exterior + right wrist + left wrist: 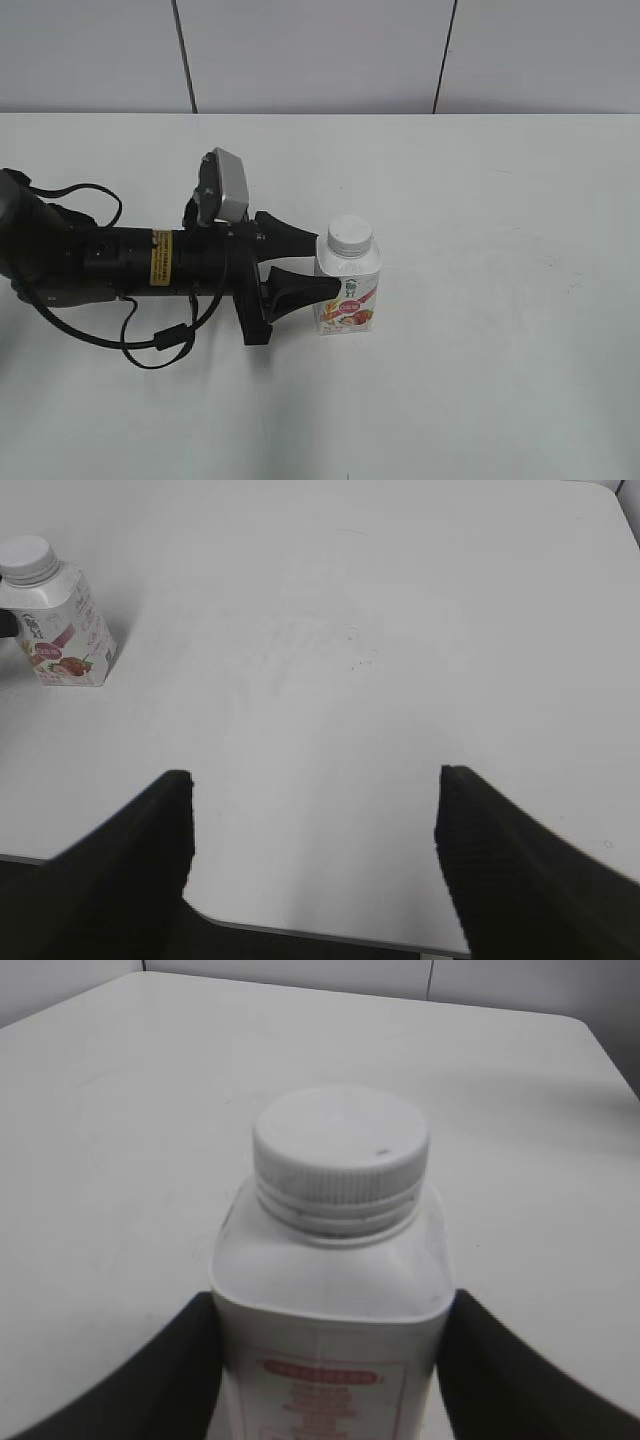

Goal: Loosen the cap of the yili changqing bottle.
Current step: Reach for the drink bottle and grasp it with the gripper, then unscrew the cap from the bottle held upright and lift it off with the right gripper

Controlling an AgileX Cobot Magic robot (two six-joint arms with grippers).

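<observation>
The yili changqing bottle (352,282) stands upright on the white table (500,360), white with a pink-red fruit label. Its white ribbed cap (350,235) sits on the neck. My left gripper (322,264) reaches in from the left, and its two black fingers press the bottle's body on both sides below the shoulders. In the left wrist view the bottle (330,1275) fills the space between the fingers (330,1310), with the cap (340,1150) above them. My right gripper (312,775) is open and empty near the table's front edge, far from the bottle (68,630).
The left arm's black body and its cables (120,270) lie across the left part of the table. A grey panelled wall (320,50) runs behind the table's far edge.
</observation>
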